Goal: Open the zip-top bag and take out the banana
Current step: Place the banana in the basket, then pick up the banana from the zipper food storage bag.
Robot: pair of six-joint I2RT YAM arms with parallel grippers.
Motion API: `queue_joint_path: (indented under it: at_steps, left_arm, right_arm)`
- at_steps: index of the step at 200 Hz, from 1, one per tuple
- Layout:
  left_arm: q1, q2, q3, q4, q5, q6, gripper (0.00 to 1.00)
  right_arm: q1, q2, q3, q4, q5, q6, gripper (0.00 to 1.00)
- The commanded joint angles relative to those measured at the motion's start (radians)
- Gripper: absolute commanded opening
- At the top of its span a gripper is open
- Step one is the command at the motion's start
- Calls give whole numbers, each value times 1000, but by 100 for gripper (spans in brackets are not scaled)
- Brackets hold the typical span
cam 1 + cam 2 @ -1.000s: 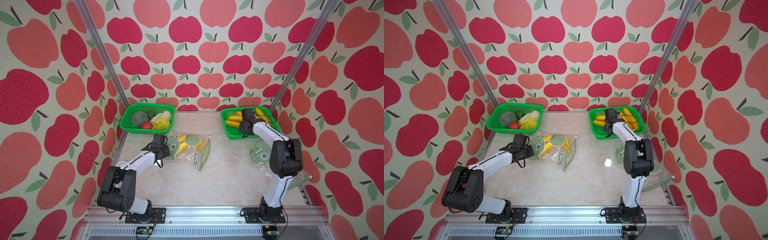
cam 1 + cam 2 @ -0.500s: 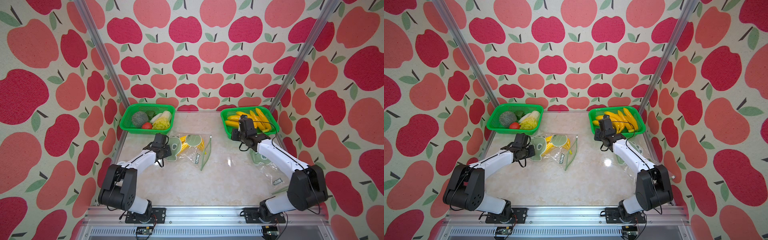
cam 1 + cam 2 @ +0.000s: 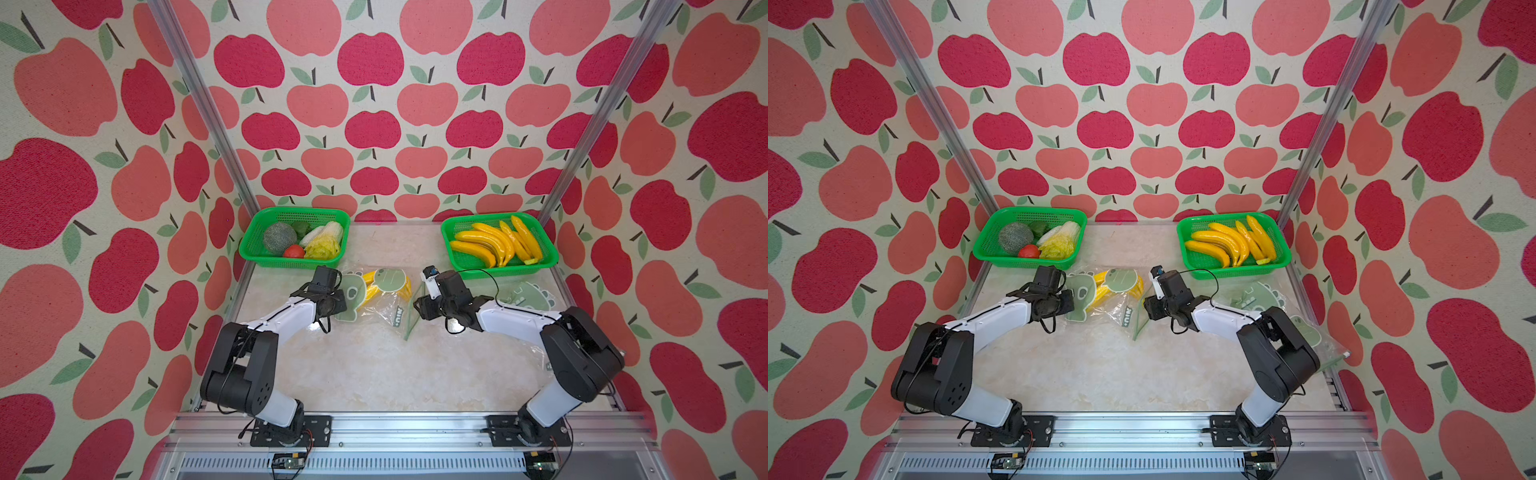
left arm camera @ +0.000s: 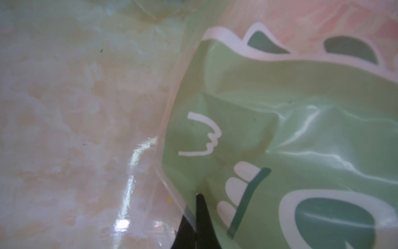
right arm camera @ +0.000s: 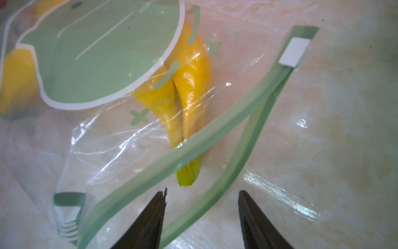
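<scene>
1. Layout. In both top views the counter [image 3: 374, 374] carries a vegetable basket [image 3: 282, 263] at upper left of centre and a banana basket [image 3: 498, 272] at upper right of centre. The zip-top bag [image 3: 384, 307] lies between them at centre frame. A second, flat bag [image 3: 528, 295] lies right of centre.

2. Change. One second ago my right arm [image 3: 511, 322] reached into the banana basket. It has since swung down and left, and its head now sits just beside the bag's mouth. Over the same second my right jaws have spread wider. My left arm [image 3: 286, 318] has not moved.

3. Bag state. In the right wrist view the two green zip tracks [image 5: 215, 138] stand apart, with the white slider [image 5: 295, 51] run to the upper right end. I judge the mouth to be open already.

4. Task item. The banana [image 5: 189, 86] is inside the bag, under the clear film. Its green stem end shows in the gap between the parted tracks, at centre frame.

5. Jaws. The left jaws are pressed together, pinching the bag's printed film at its closed end. The right jaws are spread and empty, with the nearer zip track passing between their tips.

6. Meaning. Opening appears done. Extraction is next, with the stem end the nearest grasp point.
</scene>
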Motion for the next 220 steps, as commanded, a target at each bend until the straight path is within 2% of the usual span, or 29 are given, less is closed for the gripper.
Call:
queue_joint_path:
  at_steps: [1,61,83,114,132,148,167,220]
  left_arm:
    - [-4,9,25,-12,7,19,0]
    - [-8,14,21,-5,11,12,0]
    - [-12,11,18,-5,10,12,0]
    - [-12,12,14,-4,10,10,0]
    - [-12,14,13,-2,7,10,0]
    - [-13,11,13,-2,7,9,0]
    - [-12,12,11,-2,-1,7,0]
    - [-11,1,7,-4,-29,-4,0]
  right_arm:
    - [32,24,-5,89,-57,-63,59]
    - [45,162,132,22,66,-67,58]
    - [46,204,170,26,61,-70,55]
    - [51,240,208,23,74,-72,46]
    - [60,248,221,14,92,-72,37]
    - [67,236,210,20,93,-72,25]
    - [71,205,188,28,105,-66,18]
    - [90,118,130,-7,165,-45,14]
